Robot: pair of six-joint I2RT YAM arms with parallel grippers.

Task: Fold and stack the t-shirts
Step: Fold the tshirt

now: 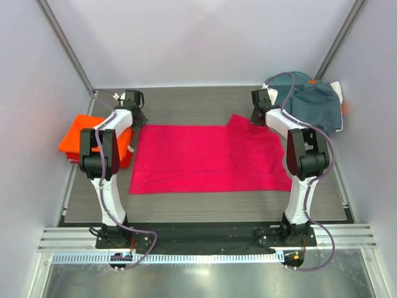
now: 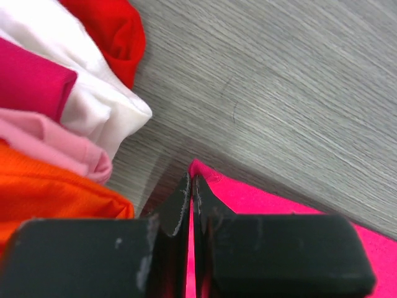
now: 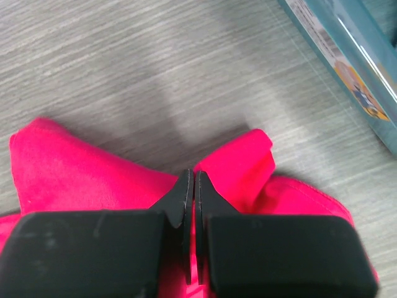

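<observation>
Both far corners pinched on the magenta-pink cloth t-shirt [image 1: 205, 161]
The left fingers [image 2: 186, 198] and right fingers [image 3: 186, 195] are clamped tight on one corner each, with the rest lying flat between and in front of them on the grey wood-grain desk [image 1: 186, 105].

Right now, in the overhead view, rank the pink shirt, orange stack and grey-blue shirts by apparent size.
1. pink shirt, spread flat, clearly largest.
2. grey-blue shirts and orange stack look alike; the left arm covers part of the orange.
</observation>
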